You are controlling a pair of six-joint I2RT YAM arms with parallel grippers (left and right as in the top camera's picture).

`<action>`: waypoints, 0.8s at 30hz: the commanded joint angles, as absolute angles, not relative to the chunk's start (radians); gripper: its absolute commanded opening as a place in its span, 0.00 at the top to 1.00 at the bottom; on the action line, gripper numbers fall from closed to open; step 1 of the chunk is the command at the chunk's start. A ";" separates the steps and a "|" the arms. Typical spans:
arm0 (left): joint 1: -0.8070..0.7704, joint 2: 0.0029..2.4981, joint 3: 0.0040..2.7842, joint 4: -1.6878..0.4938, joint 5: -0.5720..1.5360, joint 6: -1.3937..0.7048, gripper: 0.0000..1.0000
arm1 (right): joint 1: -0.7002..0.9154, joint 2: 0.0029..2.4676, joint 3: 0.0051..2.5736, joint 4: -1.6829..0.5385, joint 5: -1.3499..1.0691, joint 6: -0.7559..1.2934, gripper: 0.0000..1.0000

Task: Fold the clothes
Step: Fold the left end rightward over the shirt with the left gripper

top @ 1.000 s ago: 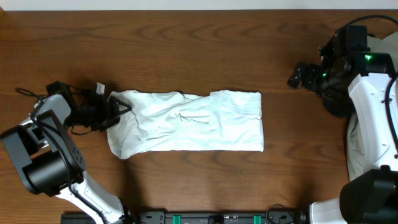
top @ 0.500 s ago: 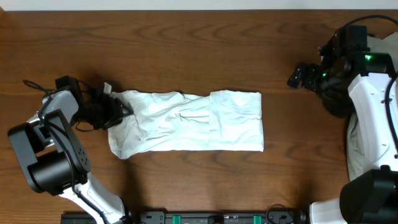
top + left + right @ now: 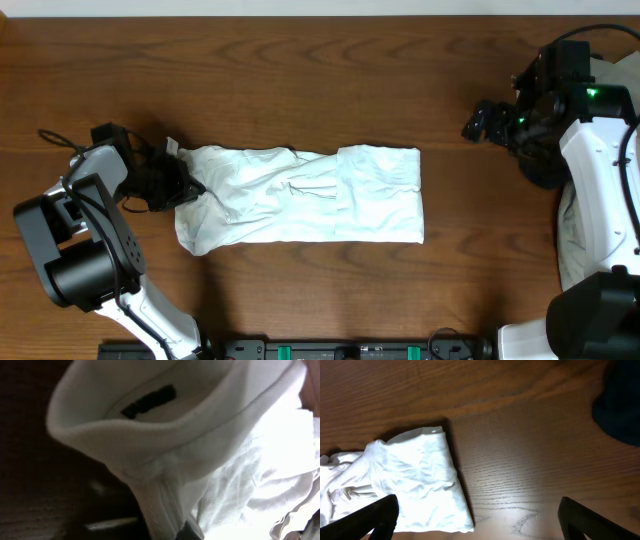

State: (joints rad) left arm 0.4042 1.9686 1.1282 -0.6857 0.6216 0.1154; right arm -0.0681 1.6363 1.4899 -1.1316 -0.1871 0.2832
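A dark wooden table (image 3: 300, 80), seen from overhead. A white T-shirt (image 3: 300, 195) lies across the middle of the frame, folded into a long, wrinkled strip that runs left to right. Its right end is squared off and its left end is rounder and more bunched. No lettering shows on the side facing up.

At centre left, the left gripper (image 3: 185, 180) meets the left end of the strip. Its fingers are pressed together and pinch the cloth there. The left wrist view is filled with white fabric at very close range. The ribbed collar (image 3: 150, 435) curves across the top of that frame, with a small black label (image 3: 148, 401) inside it.

At upper right, the right gripper (image 3: 478, 122) hangs over bare wood, well apart from the shirt, with its fingers spread wide. In the right wrist view its dark fingertips (image 3: 370, 517) sit at the two bottom corners. The shirt's right end (image 3: 415, 480) lies at the lower left of that frame.
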 commanded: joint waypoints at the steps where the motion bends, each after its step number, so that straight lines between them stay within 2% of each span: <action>1: 0.401 2.030 1.136 -0.686 0.394 0.006 0.94 | -0.064 1.642 1.488 -1.134 -0.191 0.271 0.01; 8: 0.401 1.945 1.192 -0.711 0.162 -0.141 0.94 | -0.064 1.642 1.488 -1.146 -0.192 0.260 0.01; 16: 0.401 1.888 1.261 -0.765 0.059 -0.175 0.94 | -0.064 1.642 1.488 -1.147 -0.192 0.260 0.01; 20: 0.401 1.882 1.343 -0.853 -0.052 -0.222 0.94 | -0.064 1.642 1.488 -1.160 -0.192 0.257 0.01; 24: 0.399 1.882 1.437 -0.934 -0.072 -0.256 0.94 | -0.064 1.642 1.488 -1.160 -0.192 0.255 0.01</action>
